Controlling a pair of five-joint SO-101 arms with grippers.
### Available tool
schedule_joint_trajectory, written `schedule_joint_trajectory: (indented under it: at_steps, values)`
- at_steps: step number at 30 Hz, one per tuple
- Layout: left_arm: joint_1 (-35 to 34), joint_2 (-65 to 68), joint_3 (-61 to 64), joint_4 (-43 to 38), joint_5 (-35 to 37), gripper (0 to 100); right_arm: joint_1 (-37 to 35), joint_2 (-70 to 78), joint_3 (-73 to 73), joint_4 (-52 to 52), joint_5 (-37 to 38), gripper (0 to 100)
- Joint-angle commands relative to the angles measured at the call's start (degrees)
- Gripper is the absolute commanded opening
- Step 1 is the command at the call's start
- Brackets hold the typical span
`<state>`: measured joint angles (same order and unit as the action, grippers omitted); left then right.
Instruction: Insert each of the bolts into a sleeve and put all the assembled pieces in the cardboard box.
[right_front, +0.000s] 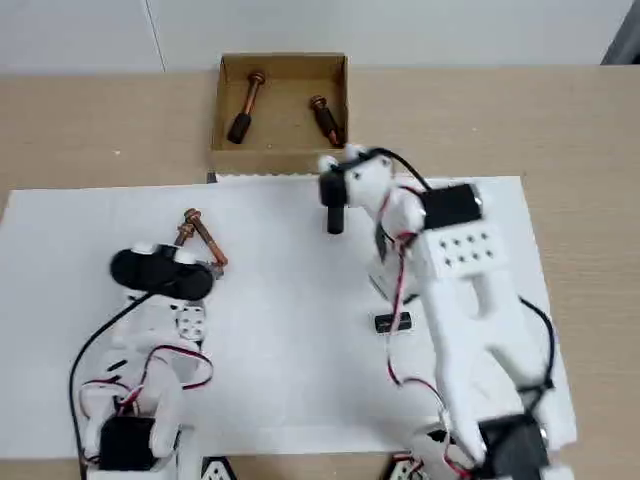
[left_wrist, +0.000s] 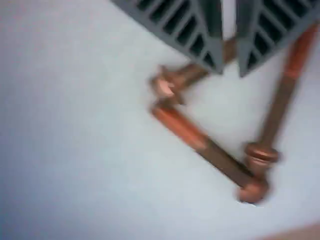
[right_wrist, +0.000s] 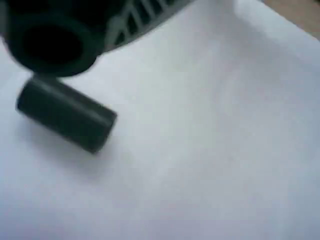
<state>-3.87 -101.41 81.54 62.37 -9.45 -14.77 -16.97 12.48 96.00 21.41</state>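
Toward the counter's far edge the right claw (right_front: 336, 192) is pinching a stiff, light-looking sleeve (right_wrist: 50, 45) upright; leftward, slick bolts (left_wrist: 200, 142) are lying under the left claw (left_wrist: 229, 65), whose grip I cannot tell; mid-shaft looks safest.

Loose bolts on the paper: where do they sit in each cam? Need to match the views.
High view: loose bolts clustered left of centre on the white paper.
Left wrist view: three of them, centre to right, touching in a zigzag.
Right wrist view: none in it; a black sleeve is gripped, with another lying on the paper.
Shared landmark: the white paper.
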Motion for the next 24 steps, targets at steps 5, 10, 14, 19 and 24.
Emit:
schedule_joint_trajectory:
  at_steps: [5,10,14,19,24]
  values:
    - [-4.57,20.75,-16.13,0.26,-2.29,1,6.81,-11.30,15.21,-7.43,1.49,0.4]
    - [-4.57,37.27,-25.80,0.09,-2.29,1,9.45,-15.60,20.84,-10.42,1.67,0.4]
    - [-4.66,49.49,-32.40,0.26,-2.37,1,11.30,-17.80,23.65,-12.00,1.76,0.4]
    - [-4.66,64.00,-39.87,0.26,-5.63,1,13.85,-19.56,26.90,-14.73,1.76,0.4]
    - [-4.66,77.80,-48.57,3.25,-6.68,1,17.19,-20.09,29.63,-18.95,1.76,0.4]
